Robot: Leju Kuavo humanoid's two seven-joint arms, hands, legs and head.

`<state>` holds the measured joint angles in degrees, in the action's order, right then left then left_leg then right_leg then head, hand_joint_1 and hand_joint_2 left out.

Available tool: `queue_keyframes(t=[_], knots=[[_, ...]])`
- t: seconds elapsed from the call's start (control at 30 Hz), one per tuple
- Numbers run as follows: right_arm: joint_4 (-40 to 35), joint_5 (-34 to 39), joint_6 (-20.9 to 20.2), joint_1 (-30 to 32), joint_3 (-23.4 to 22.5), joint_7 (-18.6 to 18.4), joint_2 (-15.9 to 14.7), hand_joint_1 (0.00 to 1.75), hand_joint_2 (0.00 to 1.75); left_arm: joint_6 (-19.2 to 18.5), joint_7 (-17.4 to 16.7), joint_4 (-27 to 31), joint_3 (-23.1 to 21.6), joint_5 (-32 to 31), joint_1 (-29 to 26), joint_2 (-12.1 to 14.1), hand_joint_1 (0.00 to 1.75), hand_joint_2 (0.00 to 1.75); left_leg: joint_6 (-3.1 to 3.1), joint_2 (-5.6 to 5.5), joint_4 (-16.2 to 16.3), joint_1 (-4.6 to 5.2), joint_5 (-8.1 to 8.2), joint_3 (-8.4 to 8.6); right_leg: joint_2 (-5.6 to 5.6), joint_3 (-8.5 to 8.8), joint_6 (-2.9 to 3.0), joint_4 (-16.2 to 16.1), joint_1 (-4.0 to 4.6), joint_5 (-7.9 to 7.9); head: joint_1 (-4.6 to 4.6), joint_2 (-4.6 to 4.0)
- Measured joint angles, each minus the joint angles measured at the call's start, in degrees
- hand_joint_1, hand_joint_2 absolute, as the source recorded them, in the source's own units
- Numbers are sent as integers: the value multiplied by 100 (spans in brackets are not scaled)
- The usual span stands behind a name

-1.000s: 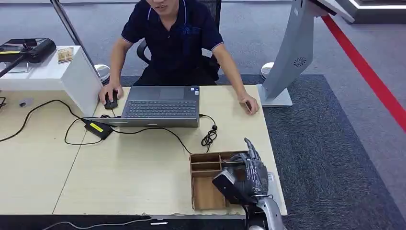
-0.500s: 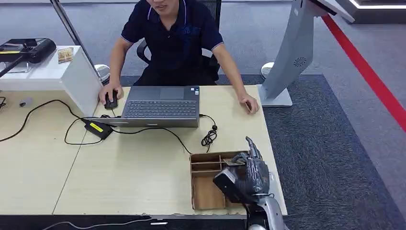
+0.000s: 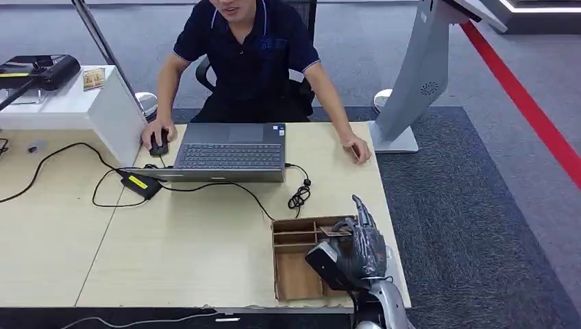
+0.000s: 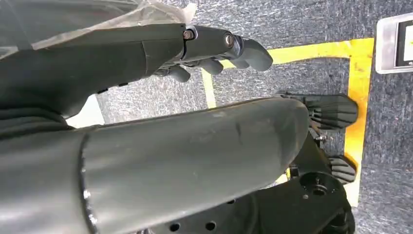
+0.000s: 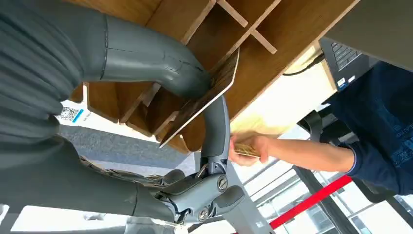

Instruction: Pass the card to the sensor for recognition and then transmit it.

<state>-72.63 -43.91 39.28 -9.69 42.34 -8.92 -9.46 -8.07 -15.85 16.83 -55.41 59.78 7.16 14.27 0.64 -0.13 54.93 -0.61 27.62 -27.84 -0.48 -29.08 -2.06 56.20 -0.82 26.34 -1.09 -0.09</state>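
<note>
The right robot hand [image 3: 360, 243] pinches the card [image 5: 204, 100] between thumb and a finger, over the wooden divider box [image 3: 294, 264] at the 5 o'clock corner of the surface [image 3: 185, 240]. The card is thin and flat, with a brownish patterned face and a pale edge, held tilted. The left robot hand [image 4: 214, 51] hangs over carpet, fingers loosely curled, holding nothing.

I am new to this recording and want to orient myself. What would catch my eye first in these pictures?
First, the right robot hand at the table's near right corner, pinching a card over the wooden divided tray. Next, the person seated across the table behind an open laptop, one hand on a mouse.
</note>
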Motion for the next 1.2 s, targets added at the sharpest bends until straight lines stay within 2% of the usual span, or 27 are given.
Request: queue_keyframes(t=[0.3, 0.8, 0.93, 1.2], knots=[[-302, -254, 39, 18, -153, -127, -98, 175, 175, 2, 0, 0, 2, 15, -2, 0, 0, 0, 0, 0, 1, 0, 0, 1, 0, -1, 0, 0, 0, 0, 0, 0], [-2113, -1239, 66, 404, -1112, -774, -671, 175, 175, 35, -7, -2, 2, 105, -10, 2, 0, 0, 0, 0, 2, 1, 0, 1, 0, -1, 0, -2, -1, 0, 0, 0], [-2507, -1246, 66, 504, -1390, -741, -745, 175, 175, 35, -11, -2, 2, 96, -9, 2, 0, 0, 0, 1, 2, 1, 0, 1, 0, 0, 0, -1, -1, 0, 0, 0], [-2726, -947, 59, 465, -1582, -281, -691, 175, 175, 0, -15, -2, -2, -9, -3, 2, 0, 0, 0, 1, 1, 0, 0, -1, 0, 1, 0, 0, -1, 0, 0, 0]])
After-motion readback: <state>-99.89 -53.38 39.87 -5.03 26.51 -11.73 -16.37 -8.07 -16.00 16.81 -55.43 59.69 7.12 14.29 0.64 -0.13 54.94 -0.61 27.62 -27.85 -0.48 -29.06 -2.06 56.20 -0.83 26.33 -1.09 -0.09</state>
